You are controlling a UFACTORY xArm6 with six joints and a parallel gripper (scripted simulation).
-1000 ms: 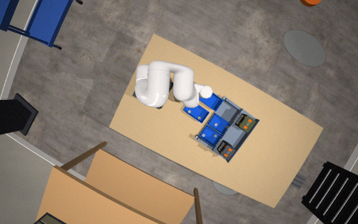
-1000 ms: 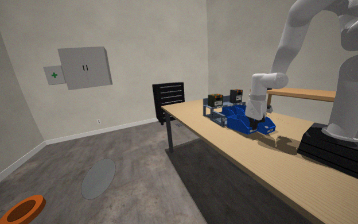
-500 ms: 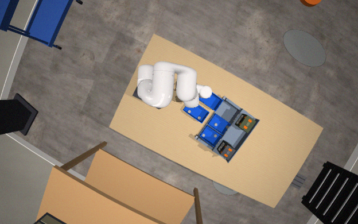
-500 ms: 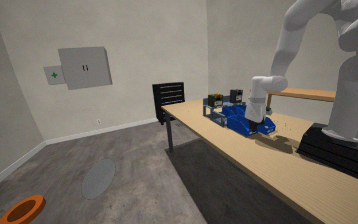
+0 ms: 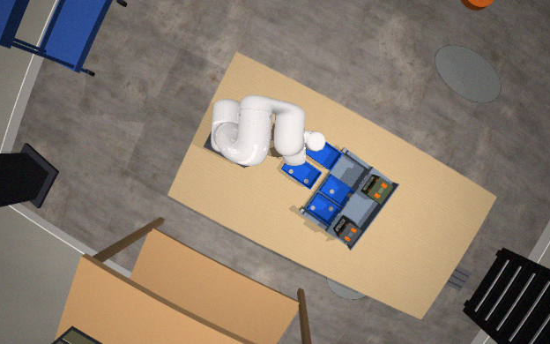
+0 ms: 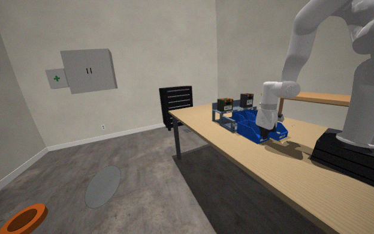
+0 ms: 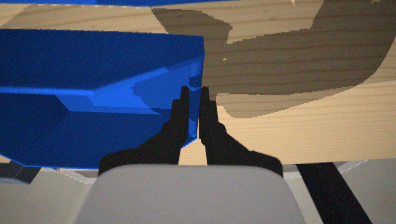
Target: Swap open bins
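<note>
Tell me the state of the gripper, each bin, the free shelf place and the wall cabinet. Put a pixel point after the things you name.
Gripper (image 6: pixel 264 137) (image 7: pixel 194 97): shut on the empty bin's front wall.
Empty bin (image 5: pixel 328 156) (image 6: pixel 247 129) (image 7: pixel 40 60): off the shelf; table contact unclear.
Parts bin (image 5: pixel 300 176) (image 6: pixel 281 134) (image 7: pixel 75 1): on table, two parts inside.
Shelf bins (image 5: pixel 335 183) (image 6: pixel 240 116): both hold parts.
Shelf place (image 5: pixel 348 170): unfilled.
Wall cabinet (image 6: pixel 75 72): closed.

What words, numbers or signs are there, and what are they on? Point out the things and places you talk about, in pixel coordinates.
No word or number is readable.
Sign: a green cross (image 6: pixel 56 78), on the pale wall box (image 6: pixel 51 84).
Green box (image 5: pixel 384 197) (image 6: pixel 220 105): label too small.
Dark gray box (image 5: pixel 349 237) (image 6: pixel 243 102): label too small.
Blue bin with parts (image 5: pixel 301 176) (image 6: pixel 274 137) (image 7: pixel 125 1): front label too blurred.
</note>
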